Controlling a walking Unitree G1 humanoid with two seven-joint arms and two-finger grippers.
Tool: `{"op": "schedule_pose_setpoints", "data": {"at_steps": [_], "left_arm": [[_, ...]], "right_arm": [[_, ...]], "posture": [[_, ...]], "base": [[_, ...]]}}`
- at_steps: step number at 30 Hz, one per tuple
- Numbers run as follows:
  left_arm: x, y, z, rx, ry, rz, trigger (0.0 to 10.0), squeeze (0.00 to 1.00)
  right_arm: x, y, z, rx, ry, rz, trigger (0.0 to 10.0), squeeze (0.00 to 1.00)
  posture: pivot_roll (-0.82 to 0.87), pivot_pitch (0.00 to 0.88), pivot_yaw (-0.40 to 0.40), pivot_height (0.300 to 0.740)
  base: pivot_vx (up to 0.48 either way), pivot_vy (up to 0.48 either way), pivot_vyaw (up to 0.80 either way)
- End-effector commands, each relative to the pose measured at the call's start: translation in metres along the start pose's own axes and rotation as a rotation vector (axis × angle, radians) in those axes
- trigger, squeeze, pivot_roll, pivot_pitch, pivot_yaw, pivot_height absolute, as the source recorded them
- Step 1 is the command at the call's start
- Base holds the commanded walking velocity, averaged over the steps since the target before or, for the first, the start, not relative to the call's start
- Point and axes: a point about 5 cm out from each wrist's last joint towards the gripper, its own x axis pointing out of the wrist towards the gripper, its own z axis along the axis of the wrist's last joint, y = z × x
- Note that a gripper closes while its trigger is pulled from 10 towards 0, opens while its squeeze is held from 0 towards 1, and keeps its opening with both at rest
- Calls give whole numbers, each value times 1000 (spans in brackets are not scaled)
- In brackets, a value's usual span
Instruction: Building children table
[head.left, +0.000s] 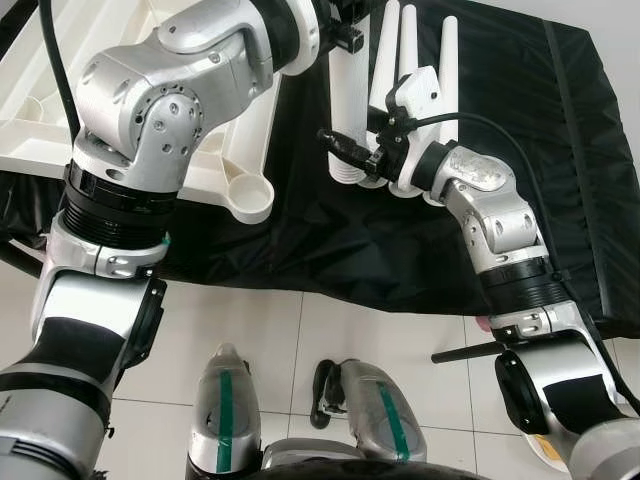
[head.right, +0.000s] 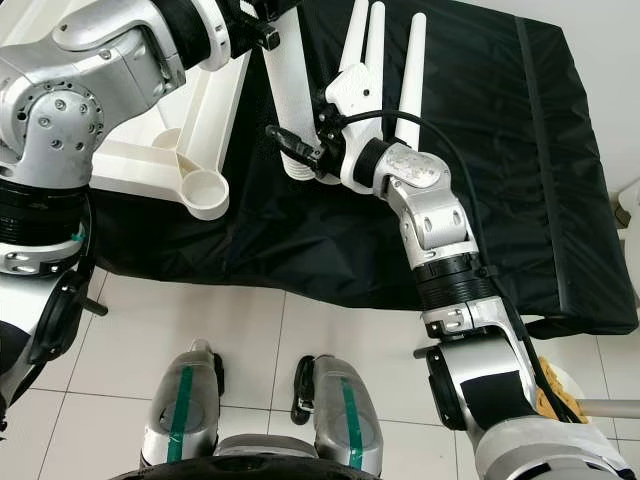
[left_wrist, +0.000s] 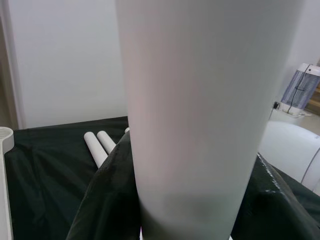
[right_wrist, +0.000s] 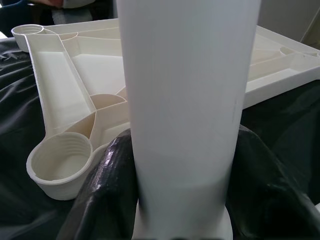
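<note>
Both grippers have the same white table leg (head.left: 347, 110), which is held upright over the black cloth (head.right: 500, 180). The left gripper (head.left: 345, 38) has its jaws closed around the upper end; the right gripper (head.left: 350, 150) has its jaws closed around the lower, threaded end. Just beside it lie three more legs (head.left: 420, 60), tucked behind the right wrist. The upturned white tabletop (head.right: 205, 110) sits to the left, its round corner socket (head.right: 207, 190) near the held leg. Below are white floor tiles (head.left: 350, 340).

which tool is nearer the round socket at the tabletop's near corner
Right. The right tool grips the leg's lower end, just beside the socket; the left tool holds that leg higher, farther away.
</note>
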Motion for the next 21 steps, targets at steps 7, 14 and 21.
{"op": "schedule_pose_setpoints", "data": {"at_steps": [7,14,21], "left_arm": [[1,-10,7,34,-15,-86,10000,0],[1,-10,8,36,-16,-88,10000,0],[2,-10,8,38,-15,-88,10000,0]], "right_arm": [[2,-7,6,6,-20,-24,10000,0],[4,-8,12,19,-48,-21,10000,0],[7,-9,17,14,-66,-23,10000,0]], "posture": [[132,0,-98,740],[135,0,-99,740],[135,0,-98,740]], "base": [[0,0,0],[0,0,0],[0,0,0]]}}
